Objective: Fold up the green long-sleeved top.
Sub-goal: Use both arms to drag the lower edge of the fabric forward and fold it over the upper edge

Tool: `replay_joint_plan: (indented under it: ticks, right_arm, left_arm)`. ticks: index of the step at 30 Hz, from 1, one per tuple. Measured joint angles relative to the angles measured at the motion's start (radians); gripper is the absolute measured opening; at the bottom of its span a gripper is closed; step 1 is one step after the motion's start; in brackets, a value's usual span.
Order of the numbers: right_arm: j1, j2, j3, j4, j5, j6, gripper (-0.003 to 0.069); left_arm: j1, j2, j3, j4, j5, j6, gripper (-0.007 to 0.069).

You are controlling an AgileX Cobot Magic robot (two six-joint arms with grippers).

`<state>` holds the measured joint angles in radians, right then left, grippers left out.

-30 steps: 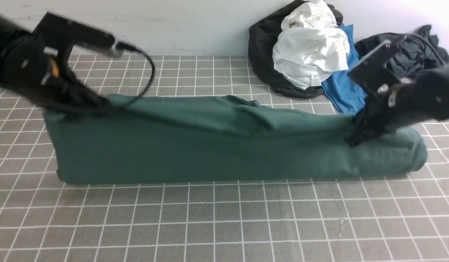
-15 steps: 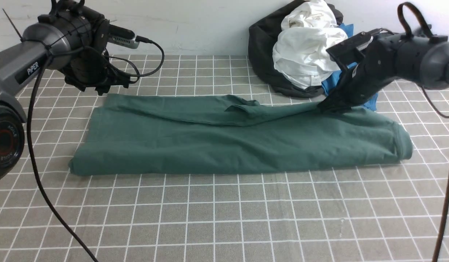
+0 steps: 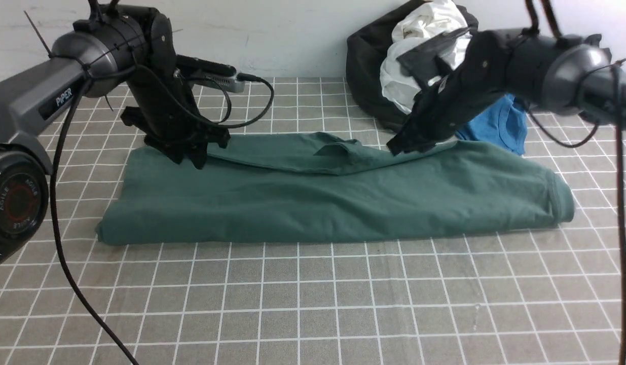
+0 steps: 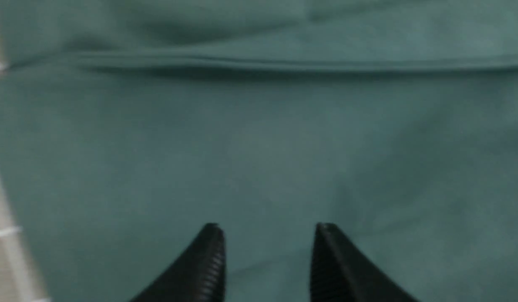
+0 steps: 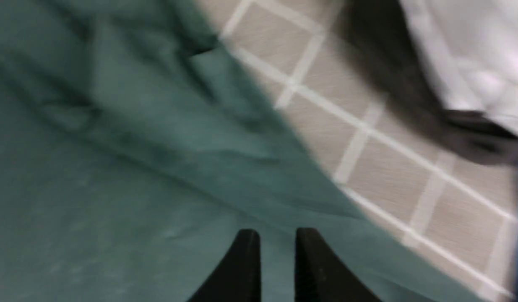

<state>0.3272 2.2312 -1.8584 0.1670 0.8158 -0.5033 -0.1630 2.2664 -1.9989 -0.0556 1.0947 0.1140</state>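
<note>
The green long-sleeved top (image 3: 313, 203) lies folded into a long band in the middle of the grey grid-patterned table (image 3: 313, 304), its long axis running left to right. The near edge is a smooth fold and a stitched band edges the right end. Both tools sit at its far edge. The left gripper (image 3: 191, 157) is over the far-left part, fingers spread with bare cloth between them. The right gripper (image 3: 401, 147) is at the far edge right of centre, fingers a narrow gap apart, gripping nothing. The left arm (image 3: 34, 101) reads "PiPER"; its base joint (image 3: 13, 203) reads "AGILE". Far right are a black garment (image 3: 363, 76), a white garment (image 3: 419, 76) and a blue garment (image 3: 495, 126).
</note>
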Motion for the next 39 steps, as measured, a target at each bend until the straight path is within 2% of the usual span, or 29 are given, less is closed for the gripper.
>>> replay_joint_plan:
  ticks: [1, 2, 4, 5, 6, 9, 10, 11, 13, 14, 16, 21, 22, 23, 24, 26, 28, 30, 33, 36, 37, 39]
  right_arm:
    - [0.013, 0.027, 0.000, 0.036, 0.002, -0.042, 0.0028]
    - [0.015, 0.027, 0.000, 0.044, 0.002, -0.050, 0.0024]
    - [0.035, 0.089, 0.000, 0.151, -0.021, -0.161, -0.0006]
    - [0.035, 0.089, 0.000, 0.159, -0.021, -0.170, -0.0008]
    - [0.036, 0.119, -0.007, 0.213, -0.079, -0.247, -0.0012]
    - [0.027, 0.140, -0.026, 0.273, -0.197, -0.300, -0.0012]
    - [0.011, 0.159, -0.040, 0.350, -0.355, -0.291, -0.0012]
    - [0.002, 0.165, -0.042, 0.392, -0.441, -0.276, -0.0010]
    - [-0.014, 0.166, -0.042, 0.455, -0.516, -0.251, -0.0006]
    - [-0.043, 0.160, -0.046, 0.542, -0.617, -0.228, 0.0013]
    - [-0.070, 0.146, -0.053, 0.581, -0.629, -0.224, 0.0037]
    - [-0.126, 0.064, -0.053, 0.547, -0.384, -0.220, 0.0096]
    - [-0.149, 0.024, -0.053, 0.497, -0.261, -0.212, 0.0107]
    - [-0.155, 0.012, -0.053, 0.481, -0.244, -0.208, 0.0108]
    - [-0.181, -0.039, -0.053, 0.405, -0.090, -0.179, 0.0115]
    - [-0.200, -0.075, -0.054, 0.342, -0.006, -0.153, 0.0116]
    - [-0.255, -0.138, -0.057, 0.218, 0.199, -0.100, 0.0118]
    - [-0.300, -0.168, -0.058, 0.185, 0.314, -0.092, 0.0118]
    - [-0.340, -0.175, -0.058, 0.248, 0.359, -0.090, 0.0112]
    - [-0.337, -0.155, -0.059, 0.430, 0.353, -0.135, 0.0059]
    - [-0.319, -0.137, -0.059, 0.523, 0.345, -0.189, 0.0029]
    - [-0.299, -0.118, -0.059, 0.580, 0.333, -0.231, 0.0010]
  left_arm:
    - [-0.006, 0.001, 0.009, -0.013, -0.002, 0.005, 0.0157]
    - [-0.008, 0.001, 0.010, -0.014, -0.002, 0.005, 0.0148]
    - [-0.025, 0.006, 0.014, -0.022, 0.000, 0.015, 0.0041]
    - [-0.027, 0.006, 0.014, -0.022, 0.000, 0.015, 0.0036]
    - [-0.038, 0.007, 0.014, -0.022, 0.004, 0.030, 0.0009]
    - [-0.054, 0.007, 0.014, -0.026, 0.007, 0.048, -0.0005]
    - [-0.070, 0.007, 0.014, -0.029, 0.014, 0.055, -0.0008]
    - [-0.076, 0.007, 0.014, -0.032, 0.020, 0.058, -0.0008]
    - [-0.084, 0.004, 0.014, -0.033, 0.031, 0.066, -0.0008]
    - [-0.092, -0.008, 0.015, -0.034, 0.046, 0.082, -0.0008]
    - [-0.093, -0.035, 0.015, -0.036, 0.065, 0.090, -0.0008]
    - [-0.093, -0.153, 0.015, -0.021, 0.115, 0.110, -0.0008]
    - [-0.092, -0.212, 0.015, -0.011, 0.127, 0.114, -0.0008]
    - [-0.092, -0.219, 0.015, -0.008, 0.130, 0.114, -0.0008]
    - [-0.092, -0.291, 0.015, 0.000, 0.137, 0.117, -0.0008]
    - [-0.092, -0.334, 0.019, 0.002, 0.137, 0.120, -0.0008]
    - [-0.092, -0.450, 0.052, -0.009, 0.139, 0.125, -0.0008]
    - [-0.091, -0.545, 0.110, -0.031, 0.139, 0.133, -0.0008]
    - [-0.091, -0.673, 0.229, -0.062, 0.142, 0.138, -0.0008]
    - [-0.091, -0.799, 0.373, -0.074, 0.109, 0.139, -0.0008]
    - [-0.091, -0.859, 0.455, -0.075, 0.076, 0.139, -0.0008]
    - [-0.091, -0.900, 0.513, -0.076, 0.049, 0.140, -0.0008]
